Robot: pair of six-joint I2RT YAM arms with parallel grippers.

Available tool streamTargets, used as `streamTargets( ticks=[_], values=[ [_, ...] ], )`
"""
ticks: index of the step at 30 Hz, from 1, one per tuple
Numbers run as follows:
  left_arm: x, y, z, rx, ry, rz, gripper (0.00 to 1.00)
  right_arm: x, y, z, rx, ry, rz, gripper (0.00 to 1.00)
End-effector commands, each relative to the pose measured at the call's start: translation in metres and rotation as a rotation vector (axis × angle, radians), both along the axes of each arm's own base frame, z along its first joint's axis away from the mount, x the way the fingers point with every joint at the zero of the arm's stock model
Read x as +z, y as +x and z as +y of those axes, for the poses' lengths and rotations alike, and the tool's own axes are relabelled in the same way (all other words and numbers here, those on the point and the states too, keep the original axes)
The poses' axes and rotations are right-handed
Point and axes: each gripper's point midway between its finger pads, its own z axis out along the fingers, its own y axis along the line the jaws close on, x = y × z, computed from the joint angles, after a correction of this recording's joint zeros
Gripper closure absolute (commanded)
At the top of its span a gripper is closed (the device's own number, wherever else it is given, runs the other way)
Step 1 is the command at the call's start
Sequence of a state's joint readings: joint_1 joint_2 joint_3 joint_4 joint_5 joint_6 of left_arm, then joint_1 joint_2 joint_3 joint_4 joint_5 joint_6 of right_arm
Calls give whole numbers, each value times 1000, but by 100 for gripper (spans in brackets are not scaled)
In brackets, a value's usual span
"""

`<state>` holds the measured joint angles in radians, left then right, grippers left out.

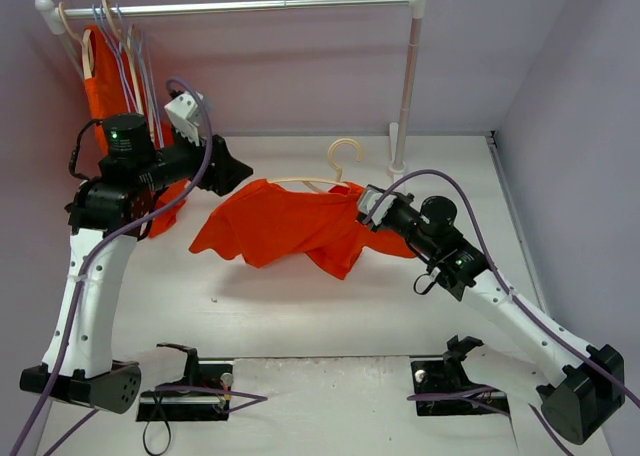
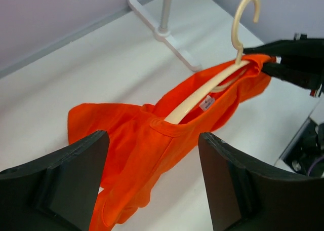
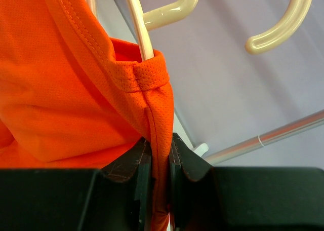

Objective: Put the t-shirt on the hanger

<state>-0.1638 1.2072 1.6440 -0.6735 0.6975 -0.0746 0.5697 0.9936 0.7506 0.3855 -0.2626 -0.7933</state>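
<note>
The t-shirt point(image 1: 285, 231) hangs bunched above the bench point(image 1: 300, 316), strung between my two arms, its low folds near the surface. It is soft orange-red knit with a fine mesh weave and a stitched, ribbed neckband. The hanger point(image 2: 197, 102) is smooth, pale cream and thick-armed. Both arms run in through the neck opening, and the curved hook stands clear above the cloth.

My right gripper point(image 3: 159, 155) is closed tight on a fold of the shirt at the seam beside the hanger's neck. I cannot tell whether the hanger itself is inside that pinch. My left gripper point(image 1: 235, 171) stands wide open, just off the shirt's loose left end, holding nothing.

I judge the threading well along: both ends of the hanger are inside the neck opening and the shirt is slack and crumpled. The next move calls for my left gripper to take the free neckband or shoulder and draw it further over the hanger's left end. The limp cloth may slide, so the right-hand pinch must hold
</note>
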Motion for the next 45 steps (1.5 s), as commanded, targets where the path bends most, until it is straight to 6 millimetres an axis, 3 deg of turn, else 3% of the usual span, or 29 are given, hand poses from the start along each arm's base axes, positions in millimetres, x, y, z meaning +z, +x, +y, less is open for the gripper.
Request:
streamTargets(
  ticks=[1, 5, 11, 19, 27, 34, 37, 38, 45],
  values=[
    [-20, -3, -10, -157, 76, -11, 28, 39, 0, 7, 37, 87, -113, 100],
    [-40, -2, -10, -185, 114, 25, 27, 34, -1, 11, 55, 81, -96, 100],
    [-54, -2, -7, -209, 162, 52, 24, 35, -3, 13, 75, 80, -94, 100],
    [-60, -17, -28, -350, 110, 105, 24, 35, -4, 17, 92, 79, -91, 100],
    [-83, -24, -44, -407, 155, 200, 24, 37, -5, 17, 95, 83, -95, 100],
    [-75, -26, -53, -429, 163, 163, 24, 39, -6, 18, 106, 84, -94, 100],
    [-71, -26, -54, -433, 163, 144, 36, 39, -6, 18, 105, 84, -96, 100],
    [-70, -26, -54, -433, 163, 141, 46, 39, -6, 18, 105, 83, -95, 100],
    [-73, -31, -57, -453, 175, 130, 88, 41, -5, 19, 108, 82, -96, 100]
  ],
)
